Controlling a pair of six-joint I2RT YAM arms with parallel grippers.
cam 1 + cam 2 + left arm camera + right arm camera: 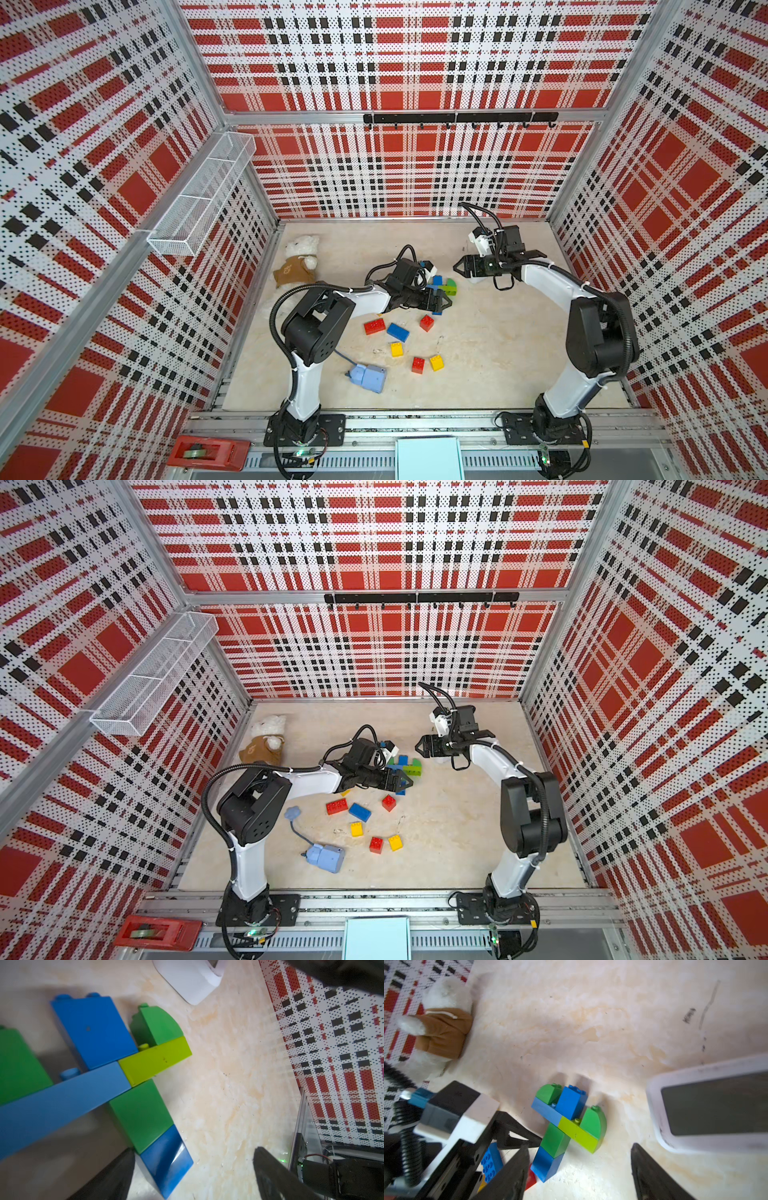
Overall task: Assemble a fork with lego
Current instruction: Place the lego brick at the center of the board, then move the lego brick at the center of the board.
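Left claw (446, 300) wide, gripping nothing; one finger (116, 1176) is just beside the blue end of the lego assembly (124, 1076). The assembly is a cross of blue, light-blue, green and lime bricks, flat on the worktop (498, 353) between both arms. Right claw (457, 267) wide, empty, near the assembly, not touching. Loose lego: red brick (374, 326), blue brick (398, 332), yellow brick (396, 349), others nearby, toward the arm bases.

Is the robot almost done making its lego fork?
Nearly, it seems. Done: a fork shape lies on the table, with three prongs on a crossbar above a green and blue handle. In hand: nothing; the left end effector and right end effector are both open beside it. Left: perhaps nothing. Seven loose bricks, like the red brick, sit unused.
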